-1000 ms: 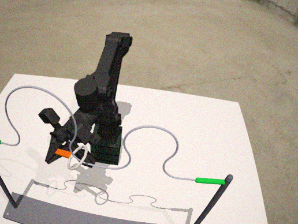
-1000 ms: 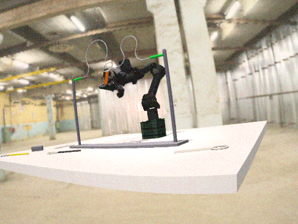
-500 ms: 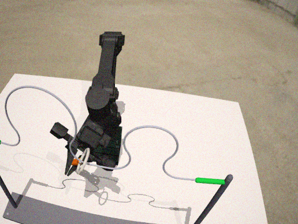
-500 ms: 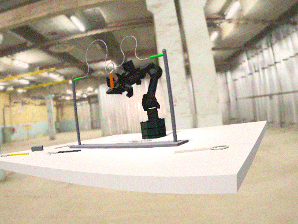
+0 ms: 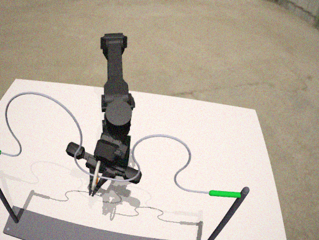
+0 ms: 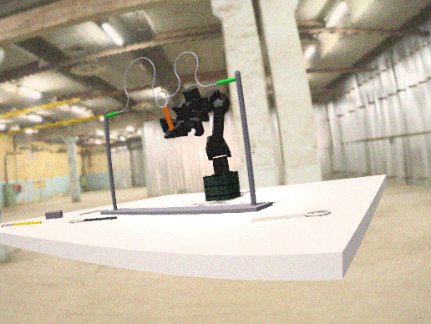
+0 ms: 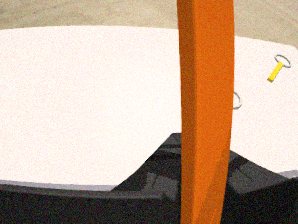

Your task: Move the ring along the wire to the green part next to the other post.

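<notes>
The ring (image 5: 96, 175) (image 6: 162, 99) encircles the thin grey wire (image 5: 123, 180) (image 6: 174, 95) at the low stretch between the two tall bends, well apart from both green parts; whether it touches the wire cannot be told. Its orange handle (image 5: 96, 180) (image 6: 168, 118) (image 7: 207, 110) extends downward from it, slightly tilted, so the ring lies above the pincer (image 5: 92, 194) (image 6: 170, 133). The pincer is clenched nearly shut on the handle's lower end. The next move likely requires keeping the ring centred around the wire.
</notes>
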Controlling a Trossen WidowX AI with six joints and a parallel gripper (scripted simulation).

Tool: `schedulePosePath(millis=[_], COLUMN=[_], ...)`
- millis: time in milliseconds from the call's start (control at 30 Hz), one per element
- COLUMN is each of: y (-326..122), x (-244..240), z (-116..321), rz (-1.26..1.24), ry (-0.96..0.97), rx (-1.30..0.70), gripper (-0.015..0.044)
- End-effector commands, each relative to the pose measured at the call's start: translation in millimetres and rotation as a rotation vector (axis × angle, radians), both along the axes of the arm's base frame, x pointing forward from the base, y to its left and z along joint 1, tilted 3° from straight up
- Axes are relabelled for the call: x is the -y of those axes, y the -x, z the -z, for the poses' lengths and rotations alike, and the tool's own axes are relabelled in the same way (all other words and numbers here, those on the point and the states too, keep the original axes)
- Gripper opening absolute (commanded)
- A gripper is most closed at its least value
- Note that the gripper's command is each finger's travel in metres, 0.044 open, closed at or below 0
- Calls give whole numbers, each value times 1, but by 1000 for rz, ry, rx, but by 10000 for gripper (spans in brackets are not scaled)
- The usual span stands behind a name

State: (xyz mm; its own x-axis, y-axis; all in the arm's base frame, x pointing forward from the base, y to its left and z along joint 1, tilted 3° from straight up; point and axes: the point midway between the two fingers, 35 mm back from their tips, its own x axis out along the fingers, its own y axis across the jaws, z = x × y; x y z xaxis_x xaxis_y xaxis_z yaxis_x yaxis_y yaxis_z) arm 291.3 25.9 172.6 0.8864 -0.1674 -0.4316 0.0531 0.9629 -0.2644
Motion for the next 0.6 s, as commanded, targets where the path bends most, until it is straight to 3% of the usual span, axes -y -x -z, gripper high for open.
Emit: schedulePosePath(millis=[0, 567], y=[-1, 1], x=[-9, -37], z=[0, 2], rz=[4, 1], ry=[-54, -156], rx=[-2, -8], gripper=[-150, -150])
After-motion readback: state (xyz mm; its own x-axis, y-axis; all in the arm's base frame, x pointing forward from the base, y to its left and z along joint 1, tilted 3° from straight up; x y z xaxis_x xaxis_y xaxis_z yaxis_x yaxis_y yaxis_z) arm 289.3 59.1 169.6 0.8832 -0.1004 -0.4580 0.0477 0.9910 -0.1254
